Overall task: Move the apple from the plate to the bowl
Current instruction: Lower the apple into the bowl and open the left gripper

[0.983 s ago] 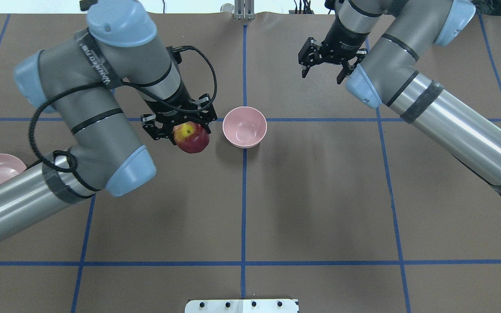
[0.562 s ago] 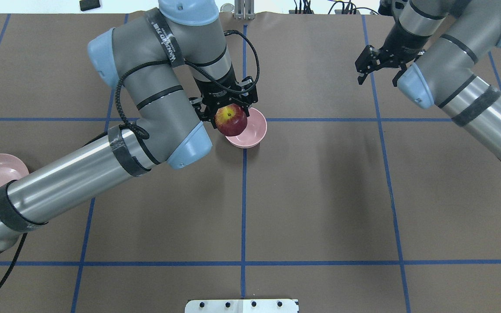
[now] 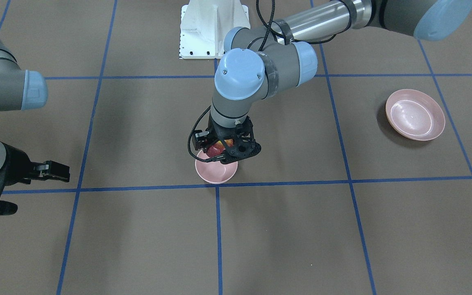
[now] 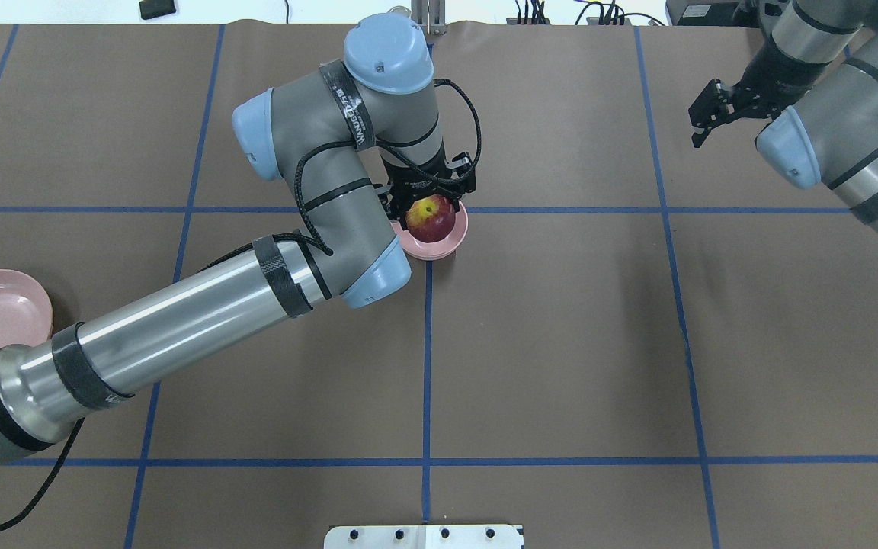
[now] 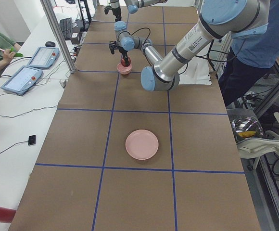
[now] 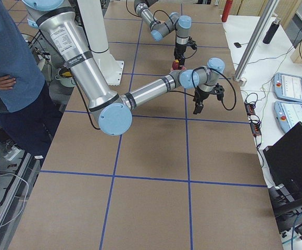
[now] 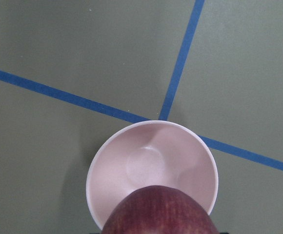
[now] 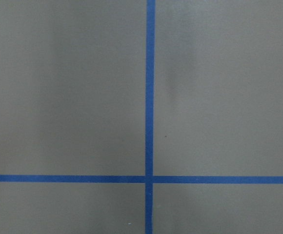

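My left gripper point(image 4: 430, 213) is shut on the dark red apple point(image 4: 431, 219), whose yellow stem patch faces up. It holds the apple just over the small pink bowl point(image 4: 458, 231) at the table's centre line. The left wrist view shows the apple point(image 7: 158, 212) above the near side of the bowl point(image 7: 151, 161). From the front, the apple point(image 3: 221, 146) is between the fingers above the bowl point(image 3: 216, 171). The pink plate point(image 4: 4, 305) lies bare at the table's left edge. My right gripper point(image 4: 713, 114) is open and empty, far right at the back.
Blue tape lines divide the brown table top. A white mounting plate point(image 4: 424, 536) sits at the near edge. The left arm's elbow point(image 4: 366, 267) is well left of the bowl. A person point(image 6: 10, 62) stands at the robot's side of the table.
My left arm carried the apple rightward from beside the bowl to over it. My right arm drew back toward the far right corner.
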`<state>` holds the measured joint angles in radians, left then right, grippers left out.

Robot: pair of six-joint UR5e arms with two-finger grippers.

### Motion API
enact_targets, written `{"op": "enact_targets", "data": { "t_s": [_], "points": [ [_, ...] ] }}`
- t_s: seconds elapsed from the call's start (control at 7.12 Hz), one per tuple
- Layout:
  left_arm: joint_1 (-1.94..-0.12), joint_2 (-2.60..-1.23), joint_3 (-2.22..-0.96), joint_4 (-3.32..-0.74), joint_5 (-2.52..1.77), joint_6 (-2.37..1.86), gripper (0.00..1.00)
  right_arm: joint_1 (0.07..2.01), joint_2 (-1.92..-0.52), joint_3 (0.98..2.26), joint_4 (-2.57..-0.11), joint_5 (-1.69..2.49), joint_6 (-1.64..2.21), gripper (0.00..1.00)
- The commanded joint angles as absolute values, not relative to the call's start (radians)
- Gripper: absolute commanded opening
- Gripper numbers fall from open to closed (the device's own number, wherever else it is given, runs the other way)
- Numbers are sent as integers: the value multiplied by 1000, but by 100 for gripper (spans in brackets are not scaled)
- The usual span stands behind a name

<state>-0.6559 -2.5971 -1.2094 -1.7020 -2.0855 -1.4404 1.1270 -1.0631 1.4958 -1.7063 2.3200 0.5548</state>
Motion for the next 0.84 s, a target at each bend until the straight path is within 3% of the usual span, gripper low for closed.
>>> {"op": "enact_targets", "data": {
  "t_s": [0.0, 0.14, 0.28, 0.42, 0.7],
  "points": [
    [-646, -2597, -1181, -1717, -2074, -1442, 0, 1134, -1107, 1549, -1723, 2238, 496, 100],
    [-632, -2597, -1167, -1736, -2050, -1443, 0, 1134, -1112, 1551, -1726, 2237, 494, 100],
    [-630, -2597, -1154, -1768, -2043, -1483, 10, 1138, -1121, 1554, -1724, 2237, 491, 100],
    [-629, -2599, -1128, -1816, -2014, -1524, 50, 1138, -1140, 1566, -1726, 2237, 488, 100],
    [-623, -2599, -1129, -1818, -1993, -1520, 99, 1146, -1161, 1578, -1724, 2241, 485, 100]
  ]
}}
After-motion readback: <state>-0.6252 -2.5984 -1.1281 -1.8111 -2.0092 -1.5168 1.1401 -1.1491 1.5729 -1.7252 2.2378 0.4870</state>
